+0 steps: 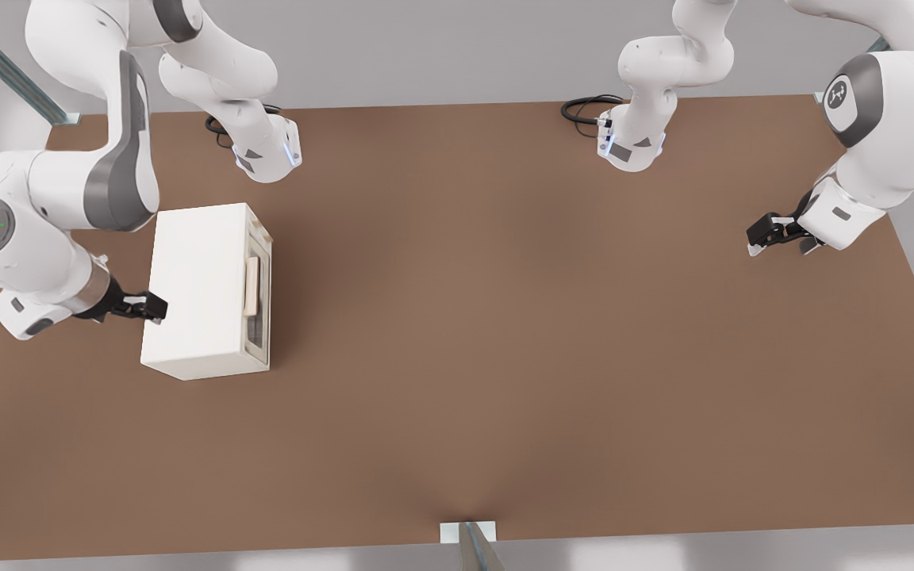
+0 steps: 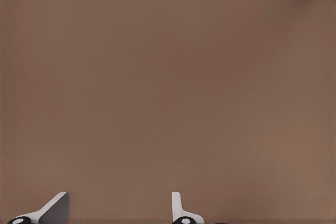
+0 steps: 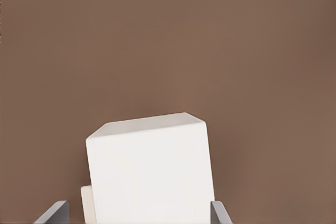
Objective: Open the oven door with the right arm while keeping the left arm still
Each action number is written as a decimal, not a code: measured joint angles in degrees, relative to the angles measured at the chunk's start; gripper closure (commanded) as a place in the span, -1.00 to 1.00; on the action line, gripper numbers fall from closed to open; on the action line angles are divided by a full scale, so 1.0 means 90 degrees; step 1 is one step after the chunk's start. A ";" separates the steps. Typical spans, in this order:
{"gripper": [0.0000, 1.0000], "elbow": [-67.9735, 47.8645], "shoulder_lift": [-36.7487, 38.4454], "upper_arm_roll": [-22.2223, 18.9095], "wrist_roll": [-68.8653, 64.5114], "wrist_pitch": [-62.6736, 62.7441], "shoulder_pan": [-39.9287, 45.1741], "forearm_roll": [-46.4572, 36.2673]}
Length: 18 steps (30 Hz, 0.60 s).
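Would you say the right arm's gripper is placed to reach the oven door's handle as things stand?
Probably not directly: the gripper sits behind the oven, while the handle faces the opposite side, so it must go over or around.

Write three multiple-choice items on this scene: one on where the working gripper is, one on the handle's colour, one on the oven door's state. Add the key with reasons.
1. The gripper is:
A. on the handle
B. at the oven's edge opposite the door
C. beside the parked arm

2. The handle is:
A. pale tan
B. black
C. red

3. The oven door is:
A. swung wide open
B. removed
C. shut against the oven

Key: 1 B, the front view shows the fingertips at the oven's edge on that view's left, the door facing right; 2 A, a tan bar crosses the door; 3 C, the door lies flush.
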<state>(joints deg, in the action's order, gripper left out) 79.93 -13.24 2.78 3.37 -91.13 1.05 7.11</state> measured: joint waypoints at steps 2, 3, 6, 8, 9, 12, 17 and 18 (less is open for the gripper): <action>-1.00 -0.0008 -0.0043 0.0010 -0.0091 -0.0006 -0.0018 0.0004; -1.00 -0.0009 -0.0066 0.0018 -0.0131 -0.0008 -0.0107 0.0038; -1.00 0.0259 -0.0086 0.0071 -0.0168 0.0003 -0.0908 0.0650; 0.07 0.0640 -0.0083 0.0362 -0.0034 0.0039 -0.1507 0.1232; 0.29 0.0804 -0.0075 0.0614 0.0069 0.0081 -0.1641 0.1478; 0.85 0.1797 0.0082 0.1329 0.0534 0.0103 -0.1753 0.2062; 1.00 0.3155 0.0277 0.1742 0.1531 -0.0213 -0.1711 0.2859; 1.00 0.3299 0.0294 0.1770 0.1731 -0.0281 -0.1719 0.2967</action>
<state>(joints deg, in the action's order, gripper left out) 109.62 -10.59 18.71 18.95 -93.65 -14.42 33.81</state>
